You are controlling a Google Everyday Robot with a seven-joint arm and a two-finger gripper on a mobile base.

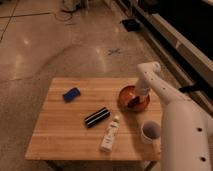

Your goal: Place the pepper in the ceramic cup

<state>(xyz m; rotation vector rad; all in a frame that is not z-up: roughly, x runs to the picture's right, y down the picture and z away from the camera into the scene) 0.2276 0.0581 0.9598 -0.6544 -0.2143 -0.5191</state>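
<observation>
My gripper (134, 102) hangs at the end of the white arm and reaches down into the round orange-red bowl (123, 95) at the right of the wooden table. A small dark red shape, probably the pepper (131, 106), lies in the bowl right at the gripper's tip; I cannot tell whether it is held. The ceramic cup (150, 131), pale with a dark inside, stands upright near the table's front right corner, in front of the bowl and apart from it.
A white bottle (110, 134) lies on its side near the front edge, left of the cup. A black striped bar (97, 117) lies mid-table and a blue block (71, 94) at the back left. My arm's white body (182, 135) covers the table's right edge.
</observation>
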